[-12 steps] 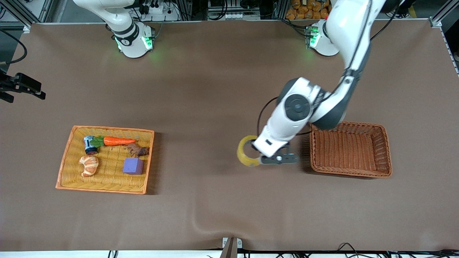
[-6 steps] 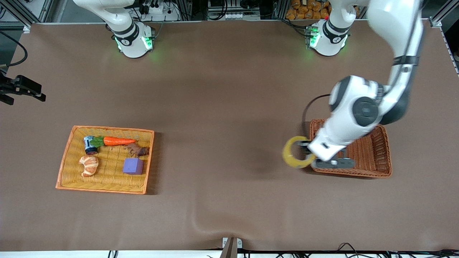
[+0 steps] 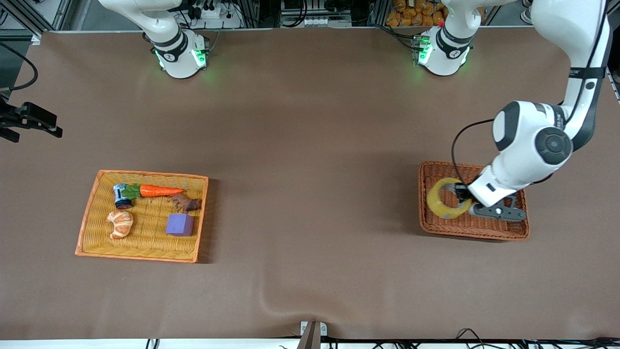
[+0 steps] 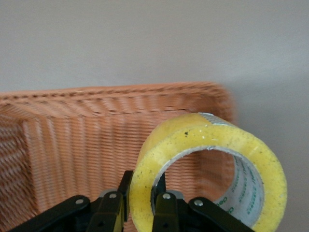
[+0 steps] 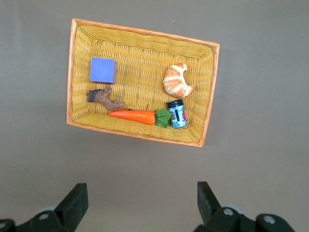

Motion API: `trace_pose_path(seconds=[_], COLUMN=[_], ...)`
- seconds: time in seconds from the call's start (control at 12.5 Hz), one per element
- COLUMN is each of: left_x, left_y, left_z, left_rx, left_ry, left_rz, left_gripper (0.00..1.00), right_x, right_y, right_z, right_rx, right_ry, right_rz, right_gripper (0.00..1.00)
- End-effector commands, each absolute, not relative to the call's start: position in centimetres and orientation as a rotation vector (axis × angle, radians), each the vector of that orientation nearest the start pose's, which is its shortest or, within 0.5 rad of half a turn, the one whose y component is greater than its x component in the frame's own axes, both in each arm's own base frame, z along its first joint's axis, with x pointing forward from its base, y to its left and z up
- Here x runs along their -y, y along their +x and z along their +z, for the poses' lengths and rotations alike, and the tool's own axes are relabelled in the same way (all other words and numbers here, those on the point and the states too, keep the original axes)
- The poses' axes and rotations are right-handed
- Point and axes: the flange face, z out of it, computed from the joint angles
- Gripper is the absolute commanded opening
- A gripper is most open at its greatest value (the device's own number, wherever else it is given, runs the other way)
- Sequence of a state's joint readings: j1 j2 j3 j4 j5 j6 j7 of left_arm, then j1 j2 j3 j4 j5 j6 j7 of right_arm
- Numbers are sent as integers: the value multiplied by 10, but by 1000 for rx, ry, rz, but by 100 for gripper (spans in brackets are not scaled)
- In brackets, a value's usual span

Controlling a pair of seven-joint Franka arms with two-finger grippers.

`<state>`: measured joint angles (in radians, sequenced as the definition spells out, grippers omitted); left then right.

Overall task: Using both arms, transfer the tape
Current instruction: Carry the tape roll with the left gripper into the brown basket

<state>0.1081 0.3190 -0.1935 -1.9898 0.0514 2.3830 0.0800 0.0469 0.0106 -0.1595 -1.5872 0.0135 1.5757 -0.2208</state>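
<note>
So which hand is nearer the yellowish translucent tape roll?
Left. The left hand grips the yellowish translucent tape roll over the brown wicker basket; the right hand, open, hangs above the yellow tray.

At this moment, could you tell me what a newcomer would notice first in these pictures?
The left gripper holds the yellow tape by its wall over the brown basket at the left arm's end of the table. Toward the right arm's end sits an orange tray with a carrot, a croissant and a purple cube. The right gripper waits open above that tray.
</note>
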Motion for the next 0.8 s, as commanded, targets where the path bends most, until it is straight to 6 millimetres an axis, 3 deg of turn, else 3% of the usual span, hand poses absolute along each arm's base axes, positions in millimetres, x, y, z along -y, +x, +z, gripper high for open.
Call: trace_pose_path(seconds=[0.0,0.08,0.32,0.56,0.64,0.72], left_x=[20,16,-25,-38,-38,-39], left_y=[580,575,569,568,568,570], left_z=[285,272,232,222,218,219], left_rx=[-398,-443,-600,-603,-612,-605], left_ry=[-3113,-3101,-3061,-3066,-3068,-3068], left_rz=[-246,-293,-339,-314,-306,-310], left_gripper=[0,0,0,0,6,44], right_x=[51,54,55,61,65,68], right_y=[559,559,559,559,559,559], right_z=[617,618,615,613,613,612], right_rx=[199,195,187,192,183,175], right_ry=[-3129,-3129,-3127,-3127,-3129,-3130], right_rz=[25,22,36,46,46,49], right_gripper=[100,100,100,100,100,100])
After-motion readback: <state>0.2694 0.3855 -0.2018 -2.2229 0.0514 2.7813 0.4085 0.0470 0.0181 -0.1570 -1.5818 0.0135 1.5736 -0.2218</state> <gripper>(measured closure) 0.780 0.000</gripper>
